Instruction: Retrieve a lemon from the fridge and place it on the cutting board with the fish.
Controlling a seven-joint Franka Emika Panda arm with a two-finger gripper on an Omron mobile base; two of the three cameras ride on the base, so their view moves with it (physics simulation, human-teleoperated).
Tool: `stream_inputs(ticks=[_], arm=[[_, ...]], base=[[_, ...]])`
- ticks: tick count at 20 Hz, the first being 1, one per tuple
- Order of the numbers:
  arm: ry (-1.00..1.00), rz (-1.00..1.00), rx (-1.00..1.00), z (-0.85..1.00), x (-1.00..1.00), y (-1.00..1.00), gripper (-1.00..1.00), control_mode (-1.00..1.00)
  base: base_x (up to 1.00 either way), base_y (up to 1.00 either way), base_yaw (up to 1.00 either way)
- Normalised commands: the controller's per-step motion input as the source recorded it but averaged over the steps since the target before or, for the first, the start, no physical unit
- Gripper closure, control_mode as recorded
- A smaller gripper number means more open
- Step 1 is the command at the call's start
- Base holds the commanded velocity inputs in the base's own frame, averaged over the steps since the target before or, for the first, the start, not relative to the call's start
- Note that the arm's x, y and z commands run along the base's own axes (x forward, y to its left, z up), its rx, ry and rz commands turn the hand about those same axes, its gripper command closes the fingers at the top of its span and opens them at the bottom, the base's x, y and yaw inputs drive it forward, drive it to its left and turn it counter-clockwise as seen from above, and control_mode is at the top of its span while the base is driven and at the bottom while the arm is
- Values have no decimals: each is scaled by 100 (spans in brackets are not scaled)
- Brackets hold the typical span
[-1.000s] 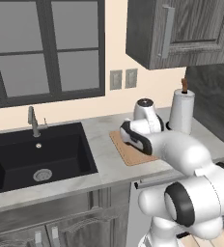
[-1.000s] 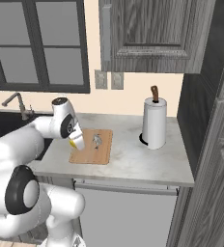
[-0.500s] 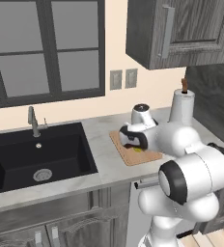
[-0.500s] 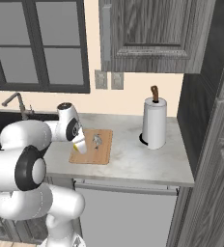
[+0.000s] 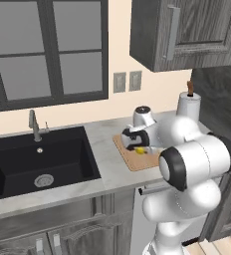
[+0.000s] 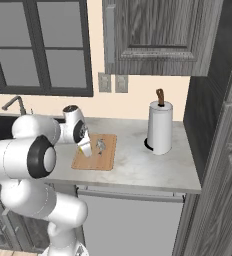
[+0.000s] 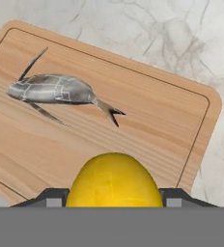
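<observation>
Over the cutting board (image 7: 147, 120), the tool (image 5: 139, 147) is gripping the lemon (image 7: 114, 181) by its sides, near the fish (image 7: 56, 90). Light, firm and smooth, that lemon is probably going to roll once it is let go.

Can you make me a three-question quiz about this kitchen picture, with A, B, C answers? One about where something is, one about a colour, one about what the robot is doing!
1. Where is the fish?
A. In the sink
B. On the board
C. On the floor

2. What colour is the lemon?
A. Green
B. Red
C. Yellow

3. What are the jaws of the gripper doing?
A. Holding the lemon
B. Holding the fish
C. Holding nothing

Answers:
1. B, the fish lies flat on the wooden board.
2. C, the hand view shows it bright yellow.
3. A, the lemon sits between the jaws, over the board.
</observation>
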Motion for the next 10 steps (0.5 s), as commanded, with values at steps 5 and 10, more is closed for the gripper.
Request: stream_inputs(ticks=[5, 10], arm=[[3, 0, 0, -20, 4, 1, 100, -100], [2, 0, 0, -31, 0, 0, 100, -100]], base=[[0, 0, 0], [0, 0, 0]])
